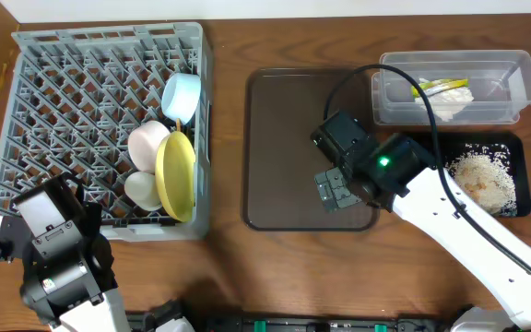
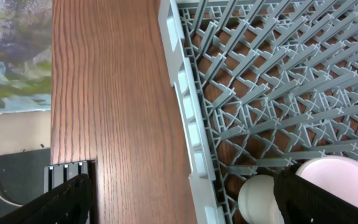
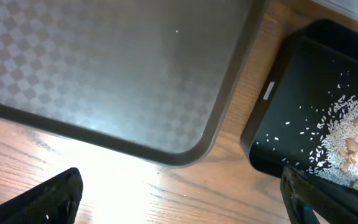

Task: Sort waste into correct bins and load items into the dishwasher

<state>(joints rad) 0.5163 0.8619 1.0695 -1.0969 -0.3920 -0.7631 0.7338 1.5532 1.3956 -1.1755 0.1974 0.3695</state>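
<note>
right hand (image 3: 179,186) hangs with its fingers wide apart and nothing between them, over bare tabletop (image 3: 229,186) just off the near corner of the brown tray (image 3: 104,68). that tray carries nothing. on the hand's other side, just beside it, sits the black tray (image 3: 291,106) with the food scraps (image 3: 353,137) heaped inside and grains scattered around the heap. beyond the black tray, seen from overhead, the tub (image 1: 526,83) holds the napkin (image 1: 448,106) with the wrapper (image 1: 442,88) lying on top.

left hand (image 2: 184,183) is also spread and empty. it hovers over the outer wall of the rack (image 2: 185,118), half above tabletop and half above the lattice. inside the rack, at the lower edge of the wrist view, are the cup (image 2: 257,199) and the pink bowl (image 2: 340,180). overhead they sit along the rack's right side with the plate (image 1: 175,175) standing on edge against them and the blue bowl (image 1: 181,94) further up that wall. the chopsticks i cannot pick out for certain; a thin pale line between blue bowl and plate may be them.

by my reading the sorting and loading are as good as done: waste in both bins, dishes racked, nothing loose on the tabletop. the next move calls only for confirming the chopsticks, then drawing both arms clear without clipping the rack wall or either tray.
</note>
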